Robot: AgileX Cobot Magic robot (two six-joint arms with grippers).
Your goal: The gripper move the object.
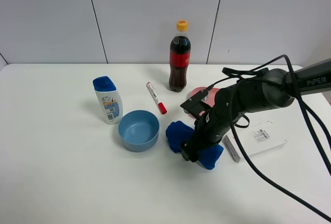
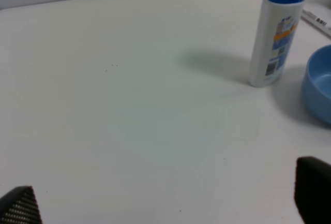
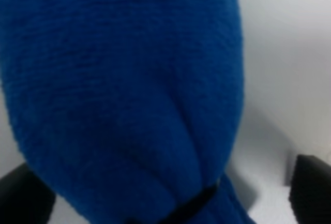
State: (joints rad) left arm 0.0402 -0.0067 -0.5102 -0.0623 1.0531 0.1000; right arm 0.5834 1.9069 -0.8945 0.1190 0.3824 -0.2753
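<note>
The object, a royal-blue cloth [image 1: 177, 133] bundled into two rounded lumps, lies on the white table to the right of the light-blue bowl. My right gripper [image 1: 189, 151] is down over its middle, between the two lumps. In the right wrist view the cloth [image 3: 124, 79] fills the frame, and the gripper [image 3: 165, 198] has its dark fingertips [image 3: 23, 198] wide apart on either side of it, open. My left gripper [image 2: 165, 203] is open and empty over bare table and does not show in the exterior view.
A light-blue bowl [image 1: 138, 130], a blue-capped white bottle [image 1: 108, 100] and a red-capped marker [image 1: 155, 98] stand left of the cloth. A cola bottle [image 1: 179, 58] is behind it, a pink item [image 1: 204, 95] is under the arm, and a white box [image 1: 261, 140] is to the right.
</note>
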